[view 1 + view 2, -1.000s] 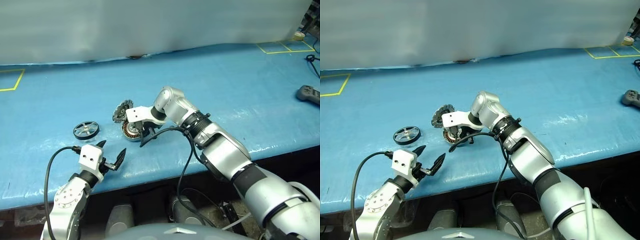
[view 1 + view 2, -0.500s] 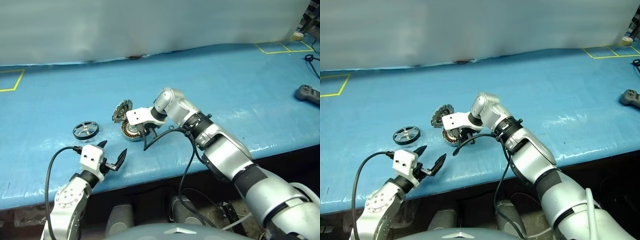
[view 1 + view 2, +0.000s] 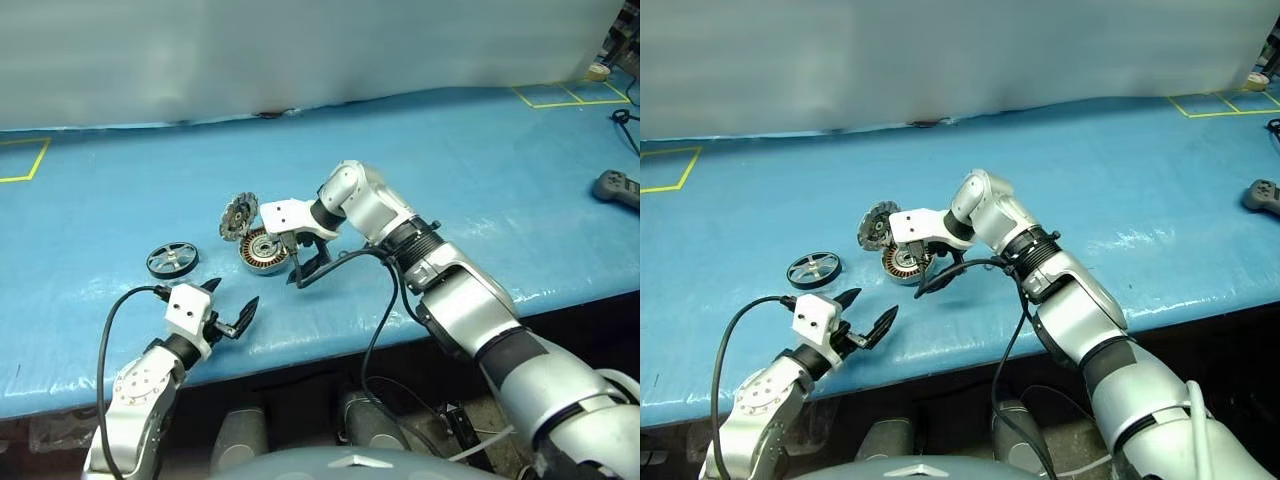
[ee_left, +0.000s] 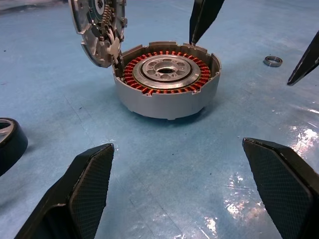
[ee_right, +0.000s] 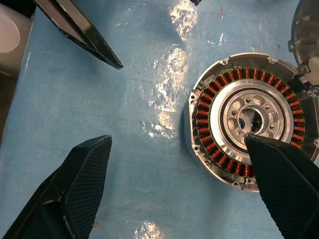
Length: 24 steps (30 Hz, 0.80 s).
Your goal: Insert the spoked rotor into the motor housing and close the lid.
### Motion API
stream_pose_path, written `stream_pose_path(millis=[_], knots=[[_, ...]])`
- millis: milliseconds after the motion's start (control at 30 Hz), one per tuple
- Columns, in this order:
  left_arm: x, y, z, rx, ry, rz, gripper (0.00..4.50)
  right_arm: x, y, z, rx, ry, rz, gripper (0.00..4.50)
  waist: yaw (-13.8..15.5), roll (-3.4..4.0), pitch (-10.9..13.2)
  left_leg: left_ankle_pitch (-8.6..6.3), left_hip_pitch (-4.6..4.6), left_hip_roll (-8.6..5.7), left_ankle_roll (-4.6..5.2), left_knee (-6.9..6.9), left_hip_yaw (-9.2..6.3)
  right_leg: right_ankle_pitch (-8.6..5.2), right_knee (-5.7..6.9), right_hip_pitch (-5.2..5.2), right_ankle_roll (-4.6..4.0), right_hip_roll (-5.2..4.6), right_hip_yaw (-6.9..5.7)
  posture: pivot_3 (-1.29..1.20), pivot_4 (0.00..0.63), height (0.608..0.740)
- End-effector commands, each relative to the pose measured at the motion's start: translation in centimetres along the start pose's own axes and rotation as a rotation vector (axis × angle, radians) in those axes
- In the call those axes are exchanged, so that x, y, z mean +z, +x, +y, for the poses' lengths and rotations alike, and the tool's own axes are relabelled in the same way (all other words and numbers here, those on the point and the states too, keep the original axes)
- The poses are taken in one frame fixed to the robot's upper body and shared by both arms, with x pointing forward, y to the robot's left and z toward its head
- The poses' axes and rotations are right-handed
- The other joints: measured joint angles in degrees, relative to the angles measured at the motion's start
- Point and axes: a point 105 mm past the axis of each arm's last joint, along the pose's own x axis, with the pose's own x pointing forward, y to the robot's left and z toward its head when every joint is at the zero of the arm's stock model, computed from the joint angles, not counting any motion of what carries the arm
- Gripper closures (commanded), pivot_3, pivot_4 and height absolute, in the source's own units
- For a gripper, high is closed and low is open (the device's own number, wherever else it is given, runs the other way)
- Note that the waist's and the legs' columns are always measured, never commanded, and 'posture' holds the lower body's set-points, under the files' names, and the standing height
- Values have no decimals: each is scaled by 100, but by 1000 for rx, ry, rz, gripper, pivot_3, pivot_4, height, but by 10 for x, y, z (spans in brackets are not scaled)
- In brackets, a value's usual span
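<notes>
Here, motor housing [image 4: 167, 82] lid [image 4: 97, 30] up, copper windings inside, spoked rotor [image 3: 171, 260] apart, both tools wide, empty.

Blue table cover [image 3: 470, 170] runs across whole scene, glossy w/ wrinkles and shine patches nr the near edge. Pale grey backdrop [image 3: 300, 50] along far side. Yellow tape square [image 3: 22, 160] far left on cover; more yellow tape squares [image 3: 560, 95] far right. Dark grey handheld controller [image 3: 617, 187] at right edge, lying flat on cover. Black cable [image 3: 627, 125] just beyond it, far right. Small roll of tape or sim. [image 3: 597, 71] at far right corner, too small to tell for sure. Small silver ring, bearing-like [image 4: 272, 60], lies flat on cover in left wrist view.
</notes>
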Motion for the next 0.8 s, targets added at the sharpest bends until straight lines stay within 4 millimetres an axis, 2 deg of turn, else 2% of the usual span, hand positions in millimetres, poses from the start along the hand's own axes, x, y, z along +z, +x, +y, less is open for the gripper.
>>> stream_pose_path(millis=[33,100,200,367,567,667,800], knots=[[4,3,-1,-29,4,-11,0,10,-7,4,-5,-25,-39,36,1,0,0,0,0,0,0,-1,0,0,0,0,0,0,0,0,150,740],[5,5,-1,-36,7,-12,0,13,-8,3,-42,-28,-67,36,2,0,0,0,-1,0,0,-1,-1,0,0,0,0,0,-1,0,150,740],[7,7,-1,-40,12,-17,0,26,-13,-5,-204,-69,-179,36,-5,0,0,0,0,0,0,-1,-1,0,0,0,0,0,0,0,150,740],[9,7,1,-28,7,-14,0,32,-19,-9,-458,5,-328,36,13,-6,-4,0,-1,-1,0,-1,-4,0,0,2,1,1,0,0,150,740],[7,4,2,-11,-1,2,0,14,-31,7,-716,211,-457,36,48,-9,-5,0,-9,-5,-1,-1,-7,0,-10,2,10,-3,2,0,150,740],[6,1,1,-6,-8,6,0,-1,-44,22,-868,390,-552,36,57,-9,-5,1,-10,-5,-2,1,-8,-3,-12,3,22,-3,3,0,150,740],[5,0,0,-9,-13,10,0,-18,-54,37,-978,564,-609,36,33,-9,-5,3,-7,-2,-5,1,-7,-15,-13,3,40,0,3,0,150,740]])
